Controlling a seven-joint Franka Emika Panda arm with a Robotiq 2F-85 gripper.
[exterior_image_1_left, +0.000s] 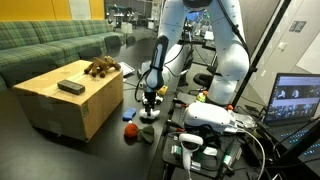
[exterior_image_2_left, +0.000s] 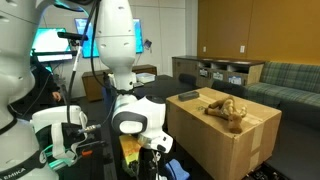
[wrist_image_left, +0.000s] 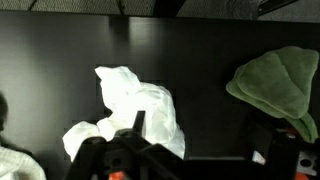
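Wrist view, left to right: we see the white crumpled cloth (wrist_image_left: 135, 112) on the dark tabletop (wrist_image_left: 60, 50), just below the gripper (exterior_image_1_left: 150, 97), whose jaws stand wide and empty; whether a finger touches it we cannot tell. A green plush (wrist_image_left: 277, 85) lies at 3 o'clock, apart. Open tabletop stretches from 9 to 12 o'clock.
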